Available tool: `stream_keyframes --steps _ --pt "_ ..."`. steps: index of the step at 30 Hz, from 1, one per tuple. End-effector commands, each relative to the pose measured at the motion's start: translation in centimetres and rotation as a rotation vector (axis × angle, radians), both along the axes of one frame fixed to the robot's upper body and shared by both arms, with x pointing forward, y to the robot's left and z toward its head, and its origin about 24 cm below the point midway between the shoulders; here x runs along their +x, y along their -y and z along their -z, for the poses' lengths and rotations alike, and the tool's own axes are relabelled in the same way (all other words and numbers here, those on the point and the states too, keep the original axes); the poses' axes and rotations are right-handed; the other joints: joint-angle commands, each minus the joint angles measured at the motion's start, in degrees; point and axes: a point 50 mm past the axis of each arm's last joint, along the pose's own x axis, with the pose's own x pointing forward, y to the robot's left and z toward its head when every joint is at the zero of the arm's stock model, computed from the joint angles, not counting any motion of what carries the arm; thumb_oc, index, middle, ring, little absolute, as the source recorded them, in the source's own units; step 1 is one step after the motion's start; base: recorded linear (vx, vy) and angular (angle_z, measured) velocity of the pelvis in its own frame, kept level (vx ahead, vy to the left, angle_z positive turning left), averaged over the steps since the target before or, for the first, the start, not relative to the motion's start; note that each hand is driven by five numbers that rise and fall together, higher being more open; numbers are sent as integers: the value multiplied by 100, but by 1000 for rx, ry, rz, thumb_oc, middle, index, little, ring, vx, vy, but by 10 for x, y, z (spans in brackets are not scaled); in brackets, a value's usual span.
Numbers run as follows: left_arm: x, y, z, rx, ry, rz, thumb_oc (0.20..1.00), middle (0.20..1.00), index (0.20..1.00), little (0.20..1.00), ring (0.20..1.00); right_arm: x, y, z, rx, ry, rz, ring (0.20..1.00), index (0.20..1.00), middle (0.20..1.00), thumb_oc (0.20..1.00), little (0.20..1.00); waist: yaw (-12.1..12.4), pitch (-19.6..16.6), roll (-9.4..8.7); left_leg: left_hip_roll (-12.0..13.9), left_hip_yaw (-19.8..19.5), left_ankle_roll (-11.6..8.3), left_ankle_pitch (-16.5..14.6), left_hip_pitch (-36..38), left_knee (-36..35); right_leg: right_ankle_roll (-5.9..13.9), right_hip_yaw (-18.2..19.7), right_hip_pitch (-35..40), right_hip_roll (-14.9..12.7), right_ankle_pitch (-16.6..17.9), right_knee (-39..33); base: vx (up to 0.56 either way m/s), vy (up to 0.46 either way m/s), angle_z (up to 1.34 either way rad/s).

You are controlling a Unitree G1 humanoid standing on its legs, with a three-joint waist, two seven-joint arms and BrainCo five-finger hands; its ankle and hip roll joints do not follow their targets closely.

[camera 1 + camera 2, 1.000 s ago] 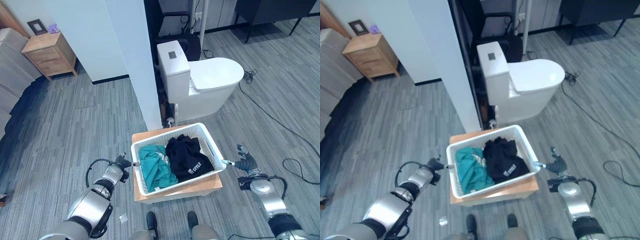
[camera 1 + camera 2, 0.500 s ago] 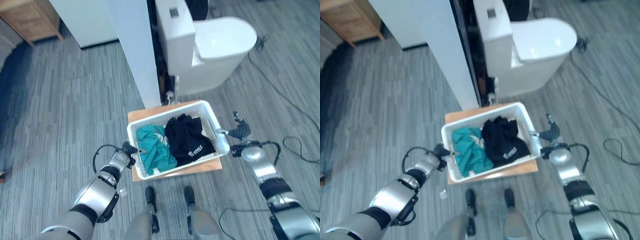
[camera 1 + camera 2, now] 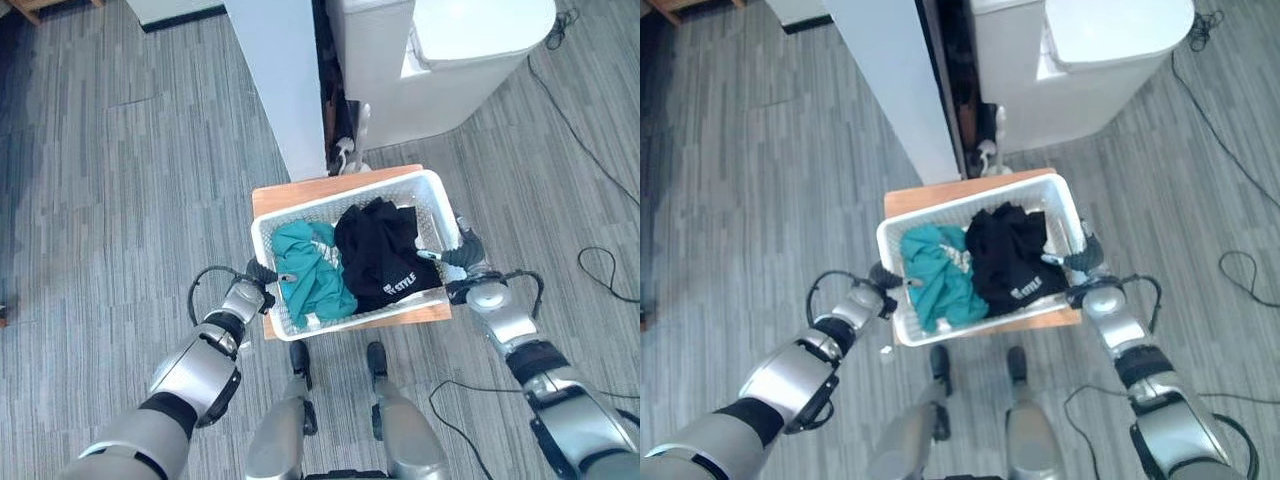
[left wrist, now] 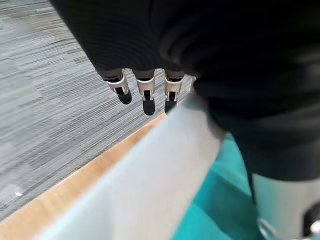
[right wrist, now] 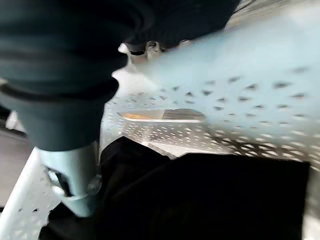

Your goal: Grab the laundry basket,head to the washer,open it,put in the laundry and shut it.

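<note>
The left hand (image 3: 250,293) meets the basket (image 3: 432,187) at its 9 o'clock rim. In the left wrist view its fingers (image 4: 145,92) hang nearly straight down the outside of the white wall, dark tips just above the wooden stand (image 4: 75,187), while the thumb sits inside the rim over the teal cloth; the rim lies between thumb and fingers, touched rather than clenched.

The right hand (image 3: 1084,259) is at the basket's 3 o'clock rim. The right wrist view shows its thumb (image 5: 75,175) inside the perforated wall beside the black garment (image 5: 200,200); its fingers are past the rim, spread open, not closed on it.

The basket, white plastic with perforated sides, rests on a low wooden stand (image 3: 300,190) on grey plank flooring (image 3: 120,180). Inside, a teal garment (image 3: 312,280) fills the 9 o'clock half and a black garment (image 3: 385,255) with white print the 3 o'clock half, the two touching at the middle.

At 12 o'clock from the basket stand a white pillar (image 3: 285,70) and, just beside it, a white toilet (image 3: 450,50).
</note>
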Motion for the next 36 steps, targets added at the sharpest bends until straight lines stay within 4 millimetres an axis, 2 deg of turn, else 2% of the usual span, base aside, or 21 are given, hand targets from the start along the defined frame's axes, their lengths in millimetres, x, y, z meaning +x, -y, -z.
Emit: stream_keyframes --steps 1,5,12,20,24,25,26,27,28,29,31,33,36 --pt "12 19 -22 21 44 38 1000 1000 1000 1000 1000 11 -25 -18 28 71 -80 1000 1000 1000 1000 1000 122 -148 -232 275 -281 -130 -340 33 77 253 -395 -377 -381 -444 427 -60 -4 2" --pt "20 27 -40 16 118 75 1000 1000 1000 1000 1000 16 -25 -27 31 91 -66 1000 1000 1000 1000 1000 147 -70 -245 267 -331 -131 -295 -116 77 253 -433 -507 -385 -419 437 -14 4 1" --pt "26 22 -57 40 167 78 1000 1000 1000 1000 1000 25 -19 -41 42 110 -21 1000 1000 1000 1000 1000 204 69 -317 271 -390 -123 -218 -391 80 265 -465 -735 -405 -340 437 -21 8 9" --pt "29 27 -67 26 220 122 1000 1000 1000 1000 1000 35 -13 -39 206 69 55 1000 1000 1000 1000 1000 323 363 -260 189 -425 -107 -250 -757 378 247 -439 -983 -468 -299 518 -20 12 0" --pt "29 26 -73 19 258 131 1000 1000 1000 1000 1000 36 -17 -37 238 52 51 1000 1000 1000 1000 1000 359 413 -224 141 -402 -96 -275 -855 446 265 -408 -1053 -495 -245 505 -16 36 -3" --pt "29 25 -73 17 264 129 843 843 843 843 843 36 -19 -34 243 43 48 1000 1000 1000 1000 1000 365 416 -226 125 -403 -93 -286 -872 460 270 -396 -1055 -505 -232 491 6 32 -2" --pt "29 25 -76 22 278 130 520 520 520 520 520 36 -24 -33 248 37 30 1000 1000 1000 1000 1000 366 416 -234 103 -395 -86 -299 -879 469 275 -396 -1058 -521 -223 475 10 43 -2" --pt "29 24 -76 22 279 131 285 285 285 285 285 35 -26 -31 253 32 20 1000 1000 1000 1000 1000 363 410 -242 92 -396 -79 -310 -882 480 274 -394 -1057 -530 -224 475 8 34 -1" --pt "29 24 -76 23 279 131 200 200 200 200 200 35 -26 -31 253 31 20 809 809 809 809 809 363 407 -243 91 -395 -78 -311 -884 483 275 -394 -1058 -531 -224 475 9 39 -1" --pt "28 25 -74 23 273 134 200 200 200 200 200 35 -30 -29 249 23 4 498 498 498 498 498 358 401 -253 74 -390 -69 -326 -880 500 277 -388 -1057 -548 -228 489 5 45 -1" --pt "28 25 -73 28 272 139 200 200 200 200 200 34 -30 -28 241 13 1 200 200 200 200 200 357 401 -252 64 -394 -62 -338 -878 504 280 -386 -1061 -561 -232 504 6 41 -2" --pt "29 29 -80 49 300 171 200 200 200 200 200 34 -29 -25 222 -7 -7 200 200 200 200 200 354 397 -255 33 -404 -49 -350 -868 494 284 -382 -1044 -580 -226 505 3 16 0" --pt "31 29 -105 155 411 238 200 200 200 200 200 32 -26 -27 229 8 -17 200 200 200 200 200 364 393 -264 1 -421 -39 -352 -863 469 304 -387 -1041 -612 -222 507 0 0 0"
